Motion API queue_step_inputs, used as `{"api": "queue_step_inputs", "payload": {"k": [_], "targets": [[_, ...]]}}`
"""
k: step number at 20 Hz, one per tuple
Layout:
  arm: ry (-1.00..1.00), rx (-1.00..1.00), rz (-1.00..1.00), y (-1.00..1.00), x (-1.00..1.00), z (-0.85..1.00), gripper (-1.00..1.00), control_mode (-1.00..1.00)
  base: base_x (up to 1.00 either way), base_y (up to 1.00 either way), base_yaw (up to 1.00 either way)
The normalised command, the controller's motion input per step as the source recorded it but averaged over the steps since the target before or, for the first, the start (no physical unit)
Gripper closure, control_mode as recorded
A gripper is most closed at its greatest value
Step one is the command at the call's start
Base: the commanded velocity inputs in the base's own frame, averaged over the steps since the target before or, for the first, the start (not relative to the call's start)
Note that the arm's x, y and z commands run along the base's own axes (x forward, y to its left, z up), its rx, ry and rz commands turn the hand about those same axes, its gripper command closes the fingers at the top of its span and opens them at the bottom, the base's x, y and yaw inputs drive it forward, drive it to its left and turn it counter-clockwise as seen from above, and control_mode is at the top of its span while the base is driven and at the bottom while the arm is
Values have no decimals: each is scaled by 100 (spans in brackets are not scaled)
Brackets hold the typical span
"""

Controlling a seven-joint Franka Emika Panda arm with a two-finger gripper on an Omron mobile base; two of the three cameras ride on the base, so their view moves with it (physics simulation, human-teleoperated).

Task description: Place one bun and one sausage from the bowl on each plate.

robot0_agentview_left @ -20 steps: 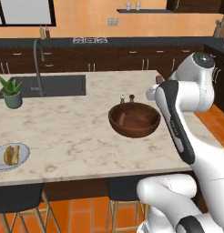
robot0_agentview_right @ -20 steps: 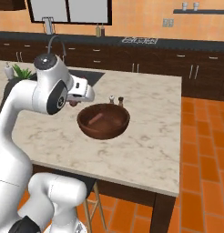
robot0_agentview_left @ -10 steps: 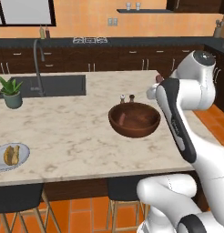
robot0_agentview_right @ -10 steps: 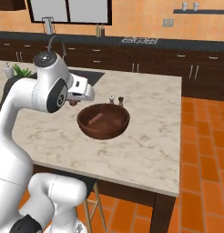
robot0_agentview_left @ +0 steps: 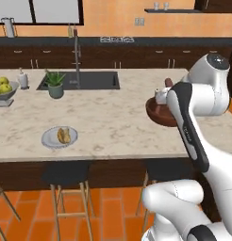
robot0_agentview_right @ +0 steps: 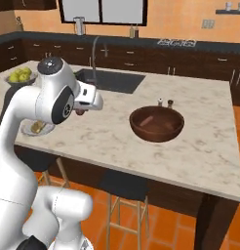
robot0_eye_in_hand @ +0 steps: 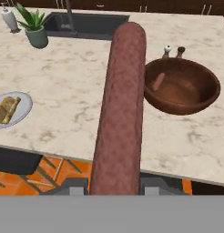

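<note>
My gripper (robot0_eye_in_hand: 114,186) is shut on a long reddish-brown sausage (robot0_eye_in_hand: 123,104) that runs up the middle of the hand view. In the right base view the gripper (robot0_agentview_right: 83,110) hangs above the counter, left of the bowl. The wide dark wooden bowl (robot0_eye_in_hand: 196,102) stands on the marble counter with one sausage (robot0_eye_in_hand: 158,82) lying inside it. A white plate (robot0_eye_in_hand: 23,113) with a bun (robot0_eye_in_hand: 7,109) on it sits near the counter's front edge, far left of the bowl. In the left base view the arm covers part of the bowl (robot0_agentview_left: 155,113), and the plate (robot0_agentview_left: 48,139) lies well to its left.
A grey footed bowl of yellow fruit (robot0_agentview_left: 4,87), a small bottle (robot0_agentview_left: 22,79), a potted plant (robot0_agentview_left: 55,84) and the sink (robot0_agentview_left: 92,81) with its tall tap line the counter's far side. Salt and pepper shakers (robot0_eye_in_hand: 173,51) stand behind the bowl. Stools (robot0_agentview_left: 66,174) stand under the front edge.
Both base views have shifted as a whole, so the camera has moved; more of the counter's left end shows now. The gripper stays shut on the sausage.
</note>
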Motion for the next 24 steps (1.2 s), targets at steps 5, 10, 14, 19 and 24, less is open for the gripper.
{"api": "queue_step_inputs", "payload": {"k": [5,10,14,19,24], "targets": [[0,0,0,0,0,0,100,100,0,100,16],[0,0,0,0,0,0,100,100,10,100,12],[0,0,0,0,0,0,100,100,31,100,6],[0,0,0,0,0,0,100,100,57,100,0],[0,0,0,0,0,0,100,100,67,100,0]]}}
